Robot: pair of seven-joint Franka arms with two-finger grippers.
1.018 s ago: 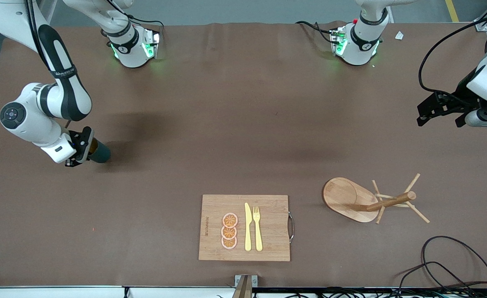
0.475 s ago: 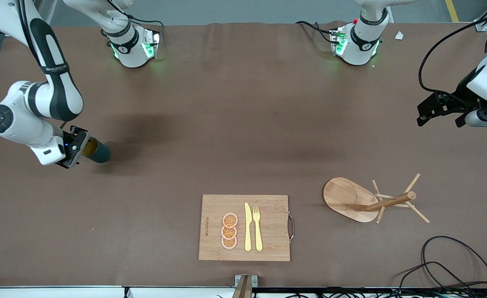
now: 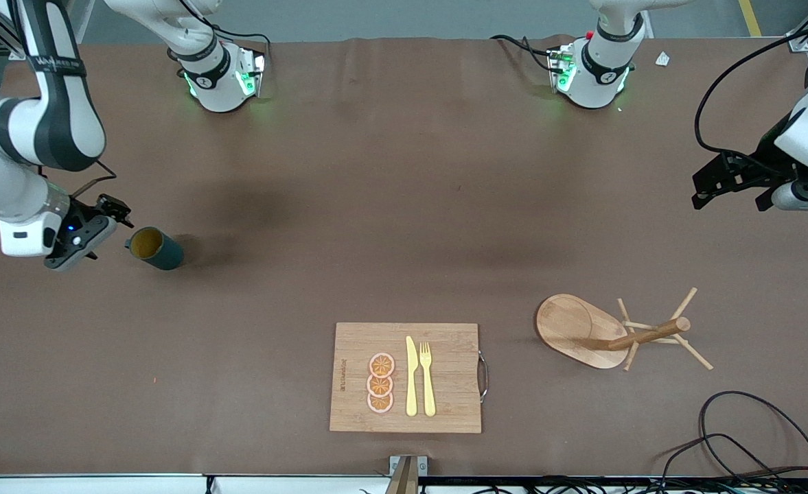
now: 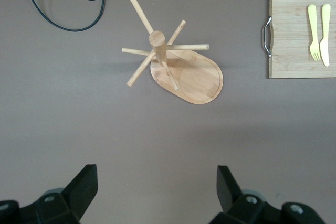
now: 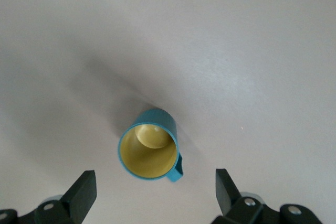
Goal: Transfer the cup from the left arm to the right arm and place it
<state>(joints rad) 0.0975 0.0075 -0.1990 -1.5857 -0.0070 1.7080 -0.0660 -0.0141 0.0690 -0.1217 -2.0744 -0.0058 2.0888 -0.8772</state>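
The cup (image 3: 154,248) is dark teal with a tan-yellow inside. It stands upright and alone on the brown table toward the right arm's end. In the right wrist view the cup (image 5: 149,145) shows from above with its handle. My right gripper (image 3: 101,230) is open and empty, raised beside the cup and clear of it. Its fingertips (image 5: 84,187) frame bare table just short of the cup. My left gripper (image 3: 730,185) is open and empty, waiting in the air at the left arm's end of the table; it also shows in the left wrist view (image 4: 155,192).
A wooden cutting board (image 3: 445,412) with orange slices, a yellow knife and a fork lies near the front edge. A wooden mug tree (image 3: 609,333) stands beside it toward the left arm's end. Black cables (image 3: 740,439) lie at that front corner.
My right gripper has let go of the cup and drawn back and up toward the right arm's end of the table. The cup stays where it was set. The left arm has not moved.
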